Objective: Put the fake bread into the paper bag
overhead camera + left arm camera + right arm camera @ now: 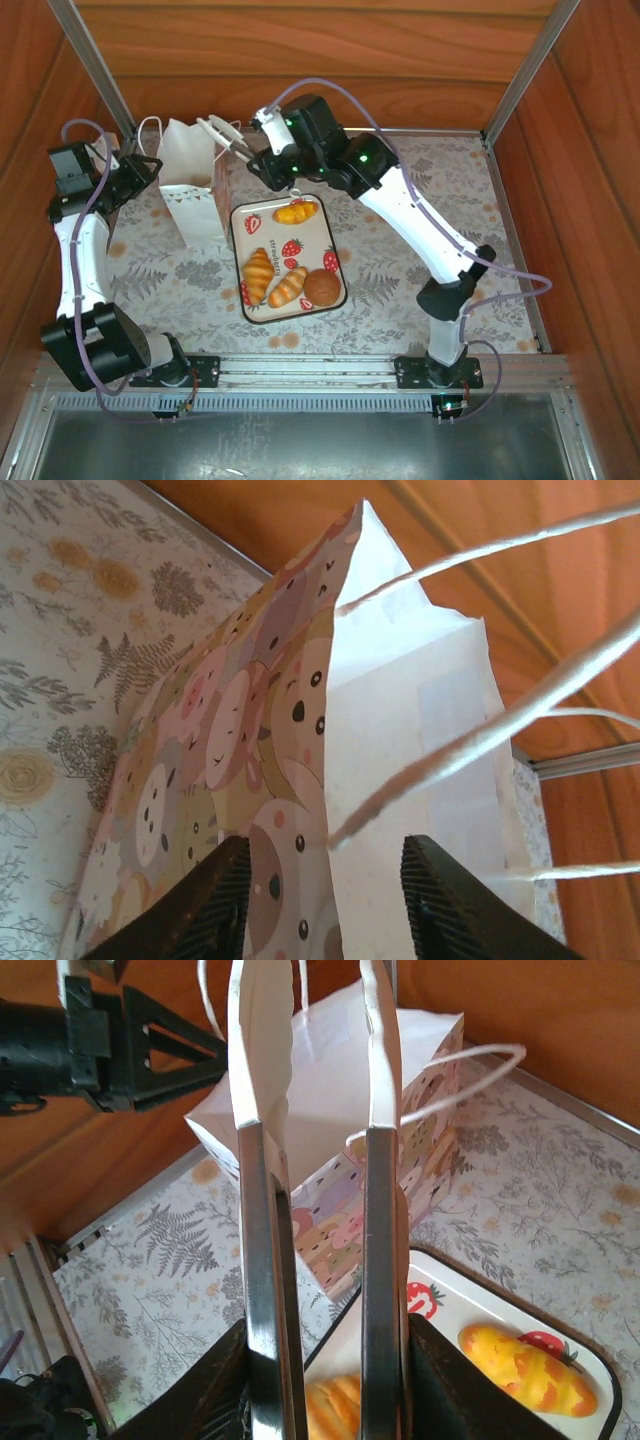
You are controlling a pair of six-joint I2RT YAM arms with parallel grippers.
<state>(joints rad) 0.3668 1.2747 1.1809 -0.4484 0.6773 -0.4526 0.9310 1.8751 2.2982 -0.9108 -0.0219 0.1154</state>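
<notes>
Seen from above, the left gripper is at the far left, its tip against the left edge of the paper bag. This is the one white bag, standing upright near the back wall on the fern-print table. The left wrist camera shows what the overhead view cannot. Two dark fingers stand apart on either side of the bag's corner crease, one in front of the pink patterned side and one in front of the plain white face. The claw is parted, not clamped, and whether either pad touches the paper cannot be told. Thin white cord handles cross that view. Just right of the bag's top, the right gripper ends in two long pale blades. Its own wrist camera shows the blades running parallel with a clear gap and nothing between them, so they are partly open and empty. The same view shows the left gripper reaching the bag from the far side. Right of the bag lies one white strawberry-print tray. Four pieces of fake bread lie on it, outside the bag. They are a long yellow roll at the far end, a large croissant, a slimmer croissant beside it, and a round dark bun. The right wrist view catches only the yellow roll and part of a croissant. The bag's inside cannot be seen.
</notes>
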